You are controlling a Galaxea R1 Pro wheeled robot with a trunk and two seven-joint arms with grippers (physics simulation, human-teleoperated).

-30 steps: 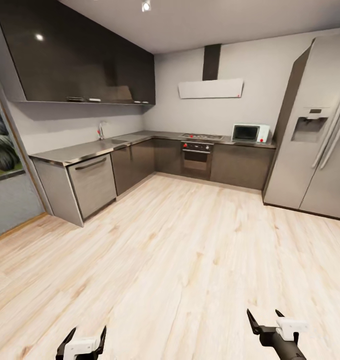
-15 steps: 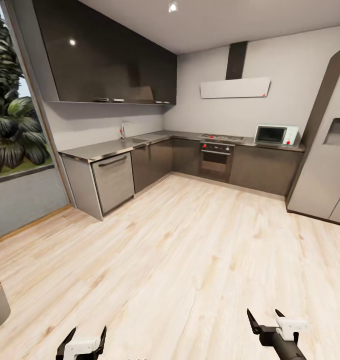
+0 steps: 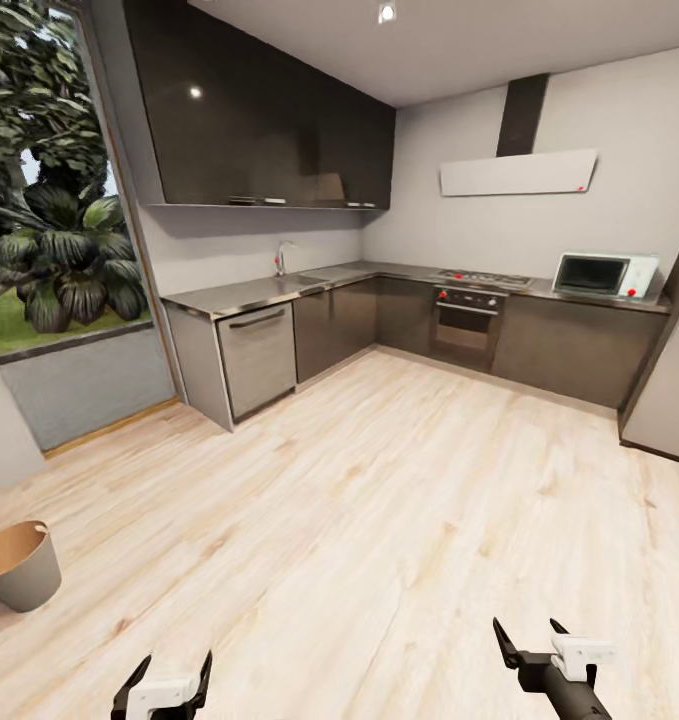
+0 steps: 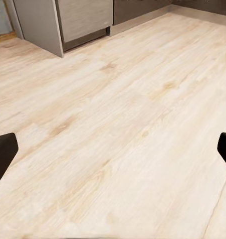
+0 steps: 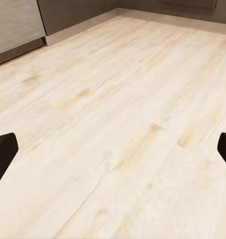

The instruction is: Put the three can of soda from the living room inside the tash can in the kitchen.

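Head view: the bin [image 3: 17, 565] stands on the floor [image 3: 379, 520], well left of the left gripper [image 3: 169, 680]; right gripper [image 3: 532, 640] beside it. Both are spread and empty. Wrist views: plank floor between parted fingertips. No cans seen; fetching them comes next, I judge.

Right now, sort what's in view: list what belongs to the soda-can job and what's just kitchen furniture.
Belongs to the job:
- trash can, standing on the floor at far left
- left gripper and right gripper, both open and empty

Just there:
- microwave
- oven
- faucet
- dishwasher
- range hood
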